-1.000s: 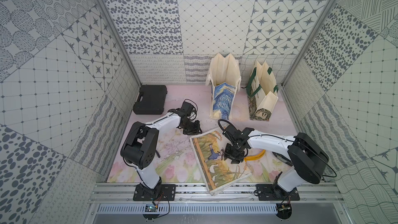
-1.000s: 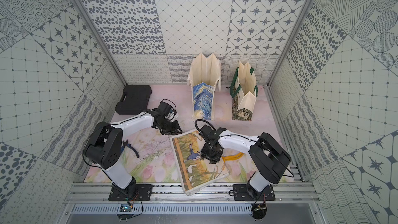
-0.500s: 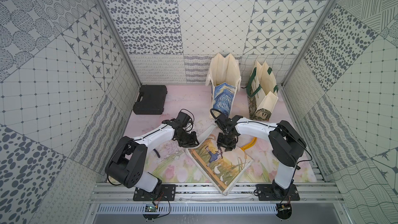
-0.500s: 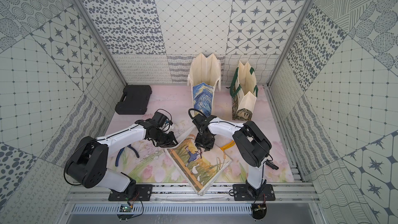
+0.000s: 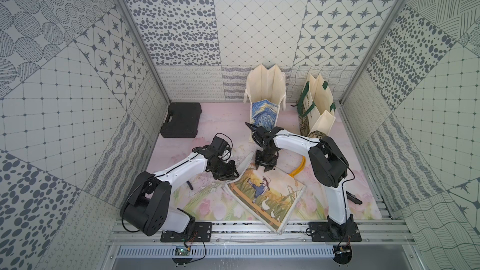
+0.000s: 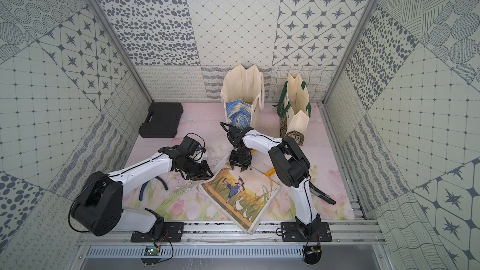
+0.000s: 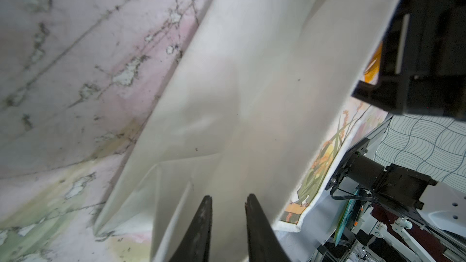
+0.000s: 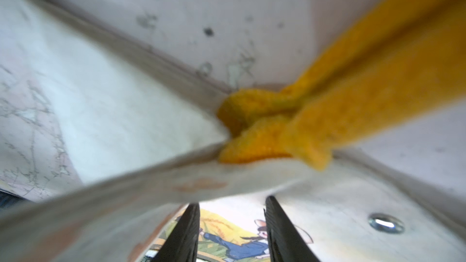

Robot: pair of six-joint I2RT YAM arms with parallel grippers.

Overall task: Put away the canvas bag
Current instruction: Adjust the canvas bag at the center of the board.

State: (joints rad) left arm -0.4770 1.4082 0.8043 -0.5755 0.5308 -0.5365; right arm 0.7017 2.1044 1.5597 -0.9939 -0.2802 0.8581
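- Both top views: the canvas bag (image 5: 265, 198) (image 6: 241, 193) lies at lower centre on the floral surface (image 5: 202, 203), girl-and-geese print up. Its nearest corner reaches onto the front rail.
- The left gripper (image 5: 235, 175) is raised a little over the bag's left corner. The right gripper (image 5: 264, 169) points straight down at the bag's upper corner, where pale cloth stands up off the surface. From up here I can't tell how far either one is parted.
- The yellow handle (image 5: 301, 167) curls out just right of centre. At the back stand a starry-print bag (image 5: 265, 105) and a green-handled bag (image 5: 318, 107), both upright. A black case (image 5: 181, 119) lies at upper left of the surface.
- Left wrist view: two dark fingers (image 7: 204, 223) at bottom centre, a narrow gap between them, pale bag cloth showing through. Whether they touch that cloth, I can't tell. The printed face peeks in at lower right.
- Right wrist view: the fingers (image 8: 186, 233) are spread well apart at the bottom, with the print between them. Their tips are tucked under the bag's blurred rim. The yellow handle joins that rim right of centre and runs off to upper right.
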